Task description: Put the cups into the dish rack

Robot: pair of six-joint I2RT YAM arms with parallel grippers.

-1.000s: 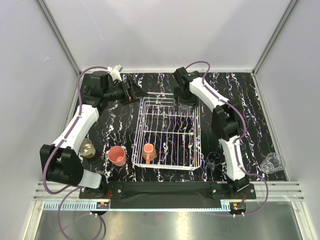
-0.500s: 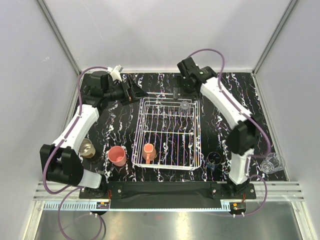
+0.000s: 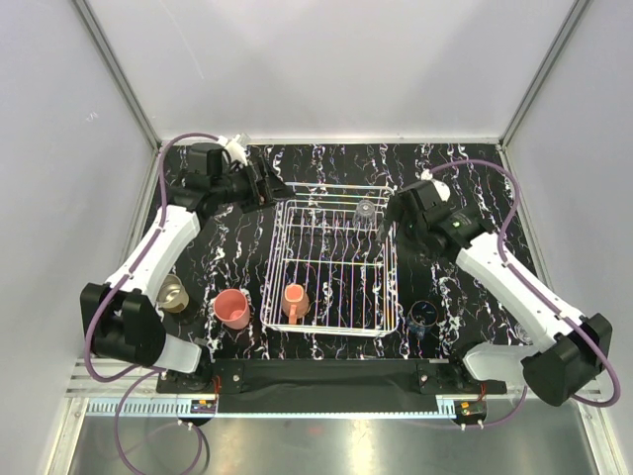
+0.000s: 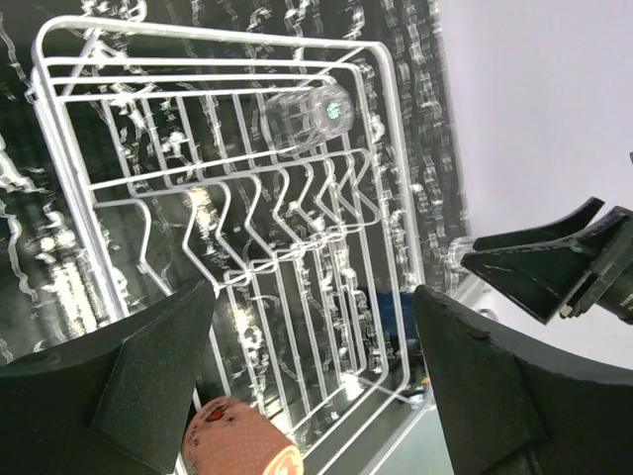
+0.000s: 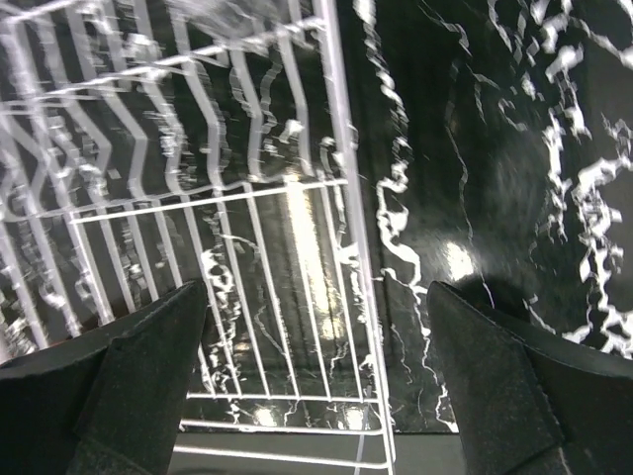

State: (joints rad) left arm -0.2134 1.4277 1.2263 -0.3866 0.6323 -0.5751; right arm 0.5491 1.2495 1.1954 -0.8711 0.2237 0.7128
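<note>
Cups are split between rack and table. An orange handled mug [image 3: 294, 300] sits at the near left of the white wire dish rack [image 3: 336, 247], and a clear glass [image 3: 366, 209] in its far right corner. A pink tumbler [image 3: 232, 308] and a cream cup [image 3: 172, 293] stand on the black marbled table [image 3: 475, 163] left of the rack, with a dark blue cup [image 3: 423, 315] just right of it. The left gripper [image 4: 312, 327] and right gripper [image 5: 316, 297] both have their fingers spread wide and empty, the right one above the rack's right edge.

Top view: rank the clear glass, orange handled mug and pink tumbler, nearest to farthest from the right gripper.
1. Clear glass, white wire dish rack's far end.
2. Orange handled mug, rack's near-left corner.
3. Pink tumbler, left of the rack.
</note>
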